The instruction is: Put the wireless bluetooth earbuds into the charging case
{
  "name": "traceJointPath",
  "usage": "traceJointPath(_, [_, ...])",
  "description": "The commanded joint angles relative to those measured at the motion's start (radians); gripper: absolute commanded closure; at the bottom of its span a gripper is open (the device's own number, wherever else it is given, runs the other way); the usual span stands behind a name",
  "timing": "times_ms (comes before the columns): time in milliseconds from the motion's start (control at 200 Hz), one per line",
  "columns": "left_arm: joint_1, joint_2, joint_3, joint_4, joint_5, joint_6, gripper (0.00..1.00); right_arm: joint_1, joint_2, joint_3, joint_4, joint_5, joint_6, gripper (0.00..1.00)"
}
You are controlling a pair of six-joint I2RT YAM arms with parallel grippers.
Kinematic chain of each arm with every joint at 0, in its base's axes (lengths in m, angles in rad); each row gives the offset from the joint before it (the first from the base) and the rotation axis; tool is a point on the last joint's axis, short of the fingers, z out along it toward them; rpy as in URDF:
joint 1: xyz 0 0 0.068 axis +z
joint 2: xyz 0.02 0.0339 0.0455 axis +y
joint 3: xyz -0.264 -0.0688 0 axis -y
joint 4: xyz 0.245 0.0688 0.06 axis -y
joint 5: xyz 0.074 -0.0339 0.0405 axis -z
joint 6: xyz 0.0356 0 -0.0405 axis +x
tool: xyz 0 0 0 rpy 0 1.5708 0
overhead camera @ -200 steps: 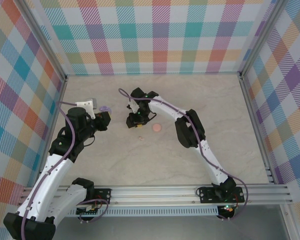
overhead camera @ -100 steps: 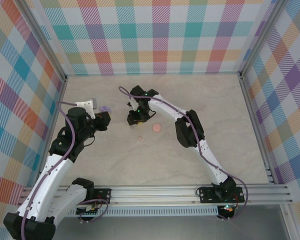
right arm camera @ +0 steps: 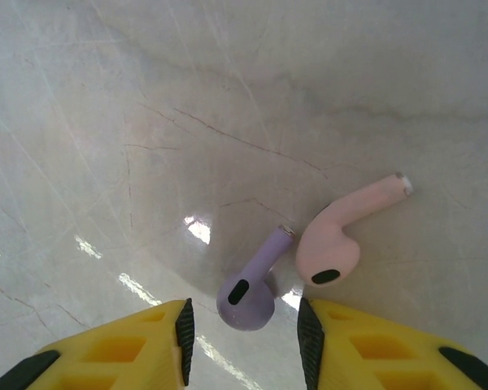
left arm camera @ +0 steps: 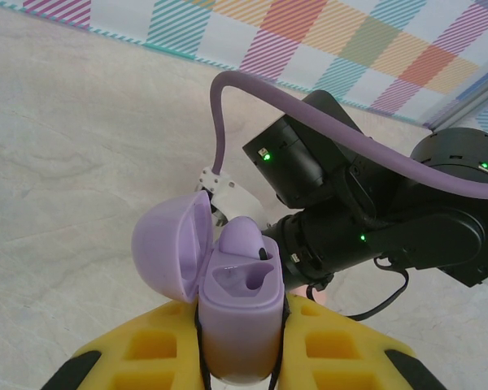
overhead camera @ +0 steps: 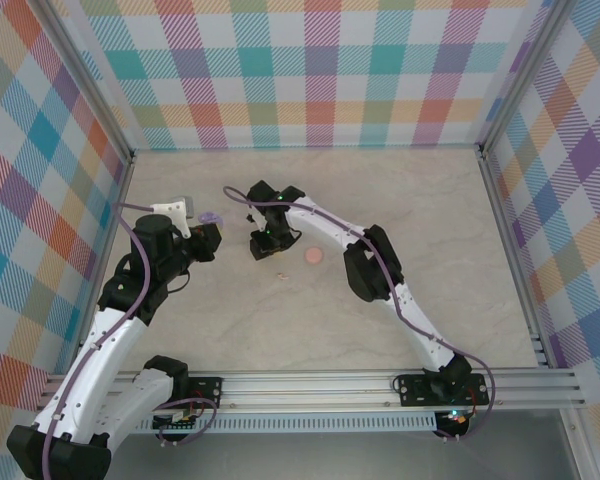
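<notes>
Your left gripper point(left arm camera: 242, 345) was clenched on the charging case point(left arm camera: 237, 313). Its yellow fingers point(left arm camera: 159, 353) were cut off by the near edge of the left wrist view, and they hid the base of the case. The case was smooth, glossy lilac plastic and stood upright, with its domed lid point(left arm camera: 167, 248) swung open to the left. A seated earbud point(left arm camera: 246, 236) of the same lilac sat in it beside a hollow socket point(left arm camera: 244, 280). The black right arm point(left arm camera: 374, 219) blocked the table behind. From above, the case point(overhead camera: 211, 216) was a small lilac blob at the far left, too small for you to read inside.

Your right gripper point(right arm camera: 246, 329) stood released. Its black-padded fingers, cropped at the near edge, flanked the bulb of the purple earbud point(right arm camera: 248, 296) with a gap on each side. The pink earbud point(right arm camera: 335, 244) lay just to its right, though you could not tell whether the two touched. Each had a rounded bulb with a dark oval grille and a short, silver-tipped stem. They lay on the glossy, veined tabletop point(right arm camera: 106, 122).

From above, the right gripper point(overhead camera: 263, 243) covered both. A flat pink disc point(overhead camera: 313, 256) lay to its right, and a pinkish speck point(overhead camera: 283, 275) nearer you was too small to identify.
</notes>
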Motion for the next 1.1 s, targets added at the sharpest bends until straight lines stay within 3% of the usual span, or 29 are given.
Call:
traceJointPath(0, [0.016,-0.011,-0.01,0.002,-0.002,-0.004,1.0,0.019,0.048,0.019,-0.039,0.047,0.021,0.63])
traceJointPath(470, [0.016,-0.006,-0.009,0.003,0.009,-0.006,1.0,0.019,0.063,0.005,-0.088,0.122,-0.027,0.76])
traceJointPath(905, [0.016,0.003,-0.01,0.011,0.022,-0.009,1.0,-0.003,-0.234,-0.43,0.067,0.126,-0.12,0.78])
traceJointPath(1095, [0.016,0.01,-0.012,0.016,0.032,-0.014,1.0,-0.034,-0.291,-0.536,0.076,0.123,-0.14,0.75])
